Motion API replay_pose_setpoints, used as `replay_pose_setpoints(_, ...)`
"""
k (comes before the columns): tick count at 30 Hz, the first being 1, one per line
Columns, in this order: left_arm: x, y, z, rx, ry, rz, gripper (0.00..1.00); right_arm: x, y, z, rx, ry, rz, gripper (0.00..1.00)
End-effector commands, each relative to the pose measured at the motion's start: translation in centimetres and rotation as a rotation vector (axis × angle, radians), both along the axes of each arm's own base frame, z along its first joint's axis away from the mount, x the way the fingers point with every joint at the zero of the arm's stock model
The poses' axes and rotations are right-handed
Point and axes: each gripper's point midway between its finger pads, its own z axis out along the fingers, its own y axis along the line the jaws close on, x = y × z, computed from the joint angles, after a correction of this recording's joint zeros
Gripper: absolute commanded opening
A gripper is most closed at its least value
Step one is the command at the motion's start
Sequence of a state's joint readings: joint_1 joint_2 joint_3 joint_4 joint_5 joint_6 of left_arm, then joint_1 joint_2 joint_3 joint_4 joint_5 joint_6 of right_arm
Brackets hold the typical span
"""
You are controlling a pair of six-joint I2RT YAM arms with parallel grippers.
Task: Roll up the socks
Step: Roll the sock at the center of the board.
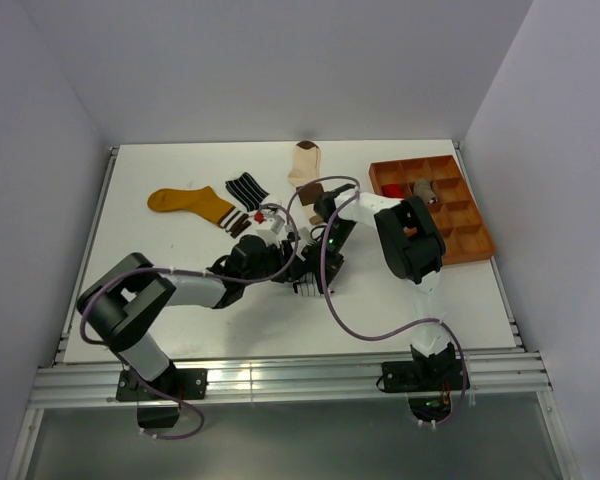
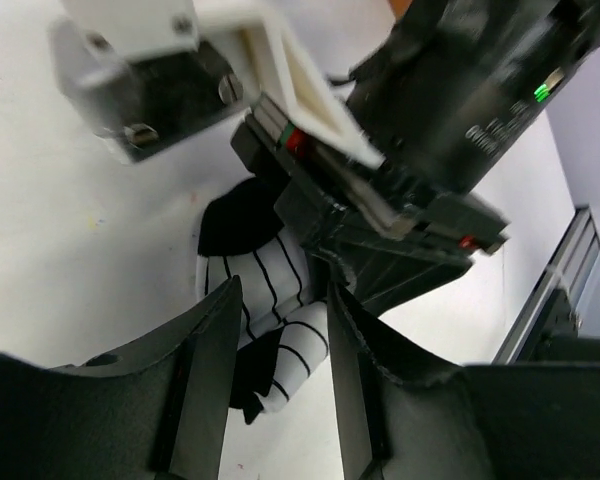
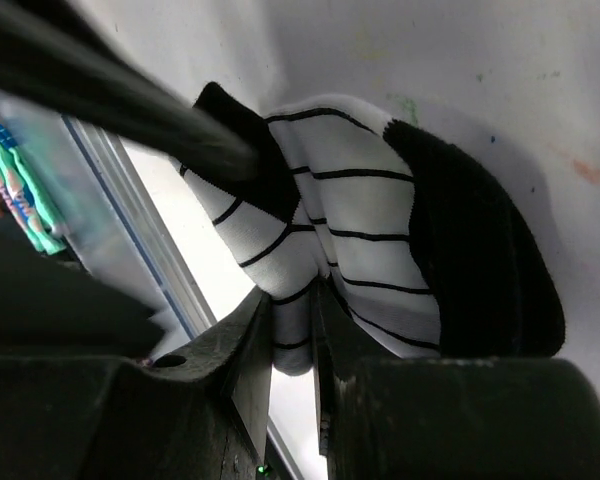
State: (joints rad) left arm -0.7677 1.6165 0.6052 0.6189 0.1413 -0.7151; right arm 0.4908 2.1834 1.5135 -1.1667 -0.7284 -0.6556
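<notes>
From above: left gripper (image 1: pixel 283 268) and right gripper (image 1: pixel 320 262) tip to tip at mid-table, over a small white fabric sock with thin black stripes (image 1: pixel 308 287), mostly hidden beneath them. Farther back, flat and untouched: a mustard-yellow sock (image 1: pixel 185 202), a black sock with white stripes (image 1: pixel 246 188), a cream sock with a brown toe (image 1: pixel 305 160). At right, an orange-brown compartment tray (image 1: pixel 477 240).

From the left wrist: fingers (image 2: pixel 212 365) apart on either side of the half-rolled striped sock (image 2: pixel 270 285); cannot tell whether pressing or merely straddling.

From the right wrist: jaws nearly together, pinching a thin fold of the sock's white edge (image 3: pixel 292 335); black cuff bunched beside it on the table.

Likely to spring open if the left side frees the loose roll. Apt to be dragged rather than turned, held by so thin a fold. Risk of fingers clashing, working this close.
</notes>
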Motion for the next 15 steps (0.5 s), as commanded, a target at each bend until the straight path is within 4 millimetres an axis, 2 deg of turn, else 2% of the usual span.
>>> replay_pose_setpoints(1,0.0,-2.6,1.6,-0.069,-0.083,-0.128,0.46,1.4,-3.0,-4.8,-0.144,-0.097,0.088,0.16)
replay_pose_setpoints(6,-0.5,-3.8,0.5,-0.082,-0.055,-0.195,0.47,1.6,-2.9,-4.9,-0.146,-0.093,0.078,0.16)
replay_pose_setpoints(8,-0.6,-4.0,-0.5,-0.073,-0.026,-0.206,0.47,1.8,-2.9,-4.9,-0.152,-0.094,0.069,0.16)
replay_pose_setpoints(12,-1.0,-3.3,-2.9,-0.034,0.033,-0.182,0.46,2.0,-3.1,-4.9,-0.16,-0.091,0.051,0.16)
replay_pose_setpoints(15,-1.5,-2.6,-3.9,-0.024,0.064,-0.162,0.46,2.1,-3.3,-4.8,-0.165,-0.083,0.028,0.16)
